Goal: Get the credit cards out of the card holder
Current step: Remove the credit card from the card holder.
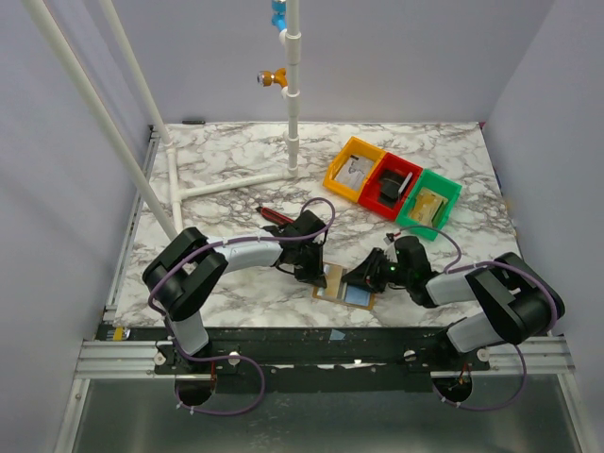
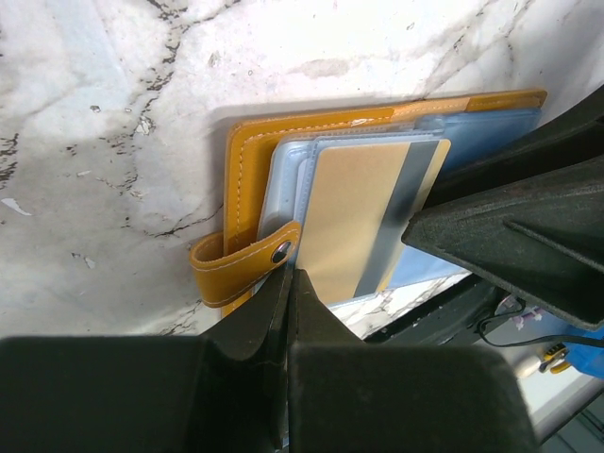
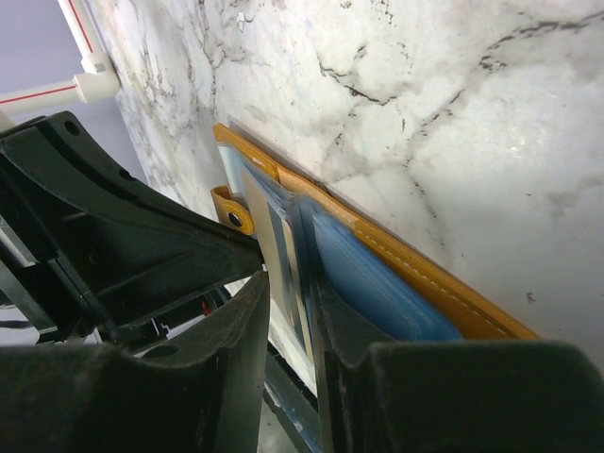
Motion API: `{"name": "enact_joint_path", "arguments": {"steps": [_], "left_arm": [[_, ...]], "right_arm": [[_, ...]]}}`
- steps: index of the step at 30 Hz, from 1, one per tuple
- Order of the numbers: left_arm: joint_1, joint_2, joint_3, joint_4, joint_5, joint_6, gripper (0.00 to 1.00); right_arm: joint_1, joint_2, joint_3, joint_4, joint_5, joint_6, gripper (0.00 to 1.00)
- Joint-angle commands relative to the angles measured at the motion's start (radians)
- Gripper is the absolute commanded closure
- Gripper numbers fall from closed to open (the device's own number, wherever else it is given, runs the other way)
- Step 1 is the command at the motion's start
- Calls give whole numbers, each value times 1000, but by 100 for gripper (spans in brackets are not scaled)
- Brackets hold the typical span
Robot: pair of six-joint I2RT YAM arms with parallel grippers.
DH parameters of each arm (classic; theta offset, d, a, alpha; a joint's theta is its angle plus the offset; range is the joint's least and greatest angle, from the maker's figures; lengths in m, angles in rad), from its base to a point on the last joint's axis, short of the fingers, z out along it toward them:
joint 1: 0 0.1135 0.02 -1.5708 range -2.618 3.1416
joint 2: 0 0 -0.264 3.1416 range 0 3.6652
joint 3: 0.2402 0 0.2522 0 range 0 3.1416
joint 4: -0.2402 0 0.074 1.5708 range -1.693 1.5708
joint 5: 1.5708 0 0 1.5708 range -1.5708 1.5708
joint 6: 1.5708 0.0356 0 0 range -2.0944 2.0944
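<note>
The card holder (image 2: 243, 160) is pinned at nine o'clock by the closed left gripper (image 2: 288, 283). The credit cards (image 3: 281, 250), between the right gripper's part-open fingers, could be bent by tight sleeves (image 2: 283, 179).

right hand (image 3: 290, 302) — jaws part open around credit cards (image 3: 280, 247) | card holder (image 3: 425, 274) open, flat on marble table (image 3: 425, 113)

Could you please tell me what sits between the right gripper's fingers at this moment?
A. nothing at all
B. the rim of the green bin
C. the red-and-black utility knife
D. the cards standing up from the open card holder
D: in the right wrist view the right gripper has a finger on each side of the credit cards, which rise from the open card holder lying on the table.
</note>
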Motion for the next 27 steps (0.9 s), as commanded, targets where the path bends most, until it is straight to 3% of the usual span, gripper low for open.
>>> {"name": "enact_joint_path", "arguments": {"steps": [1, 18, 27], "left_arm": [[-4, 48, -46, -11, -53, 5, 100], [-1, 42, -61, 5, -39, -2, 100], [-1, 46, -54, 5, -35, 0, 100]], "right_arm": [[-15, 14, -18, -15, -25, 0, 72], [-15, -58, -57, 11, -16, 1, 81], [-15, 0, -54, 79, -35, 4, 88]]}}
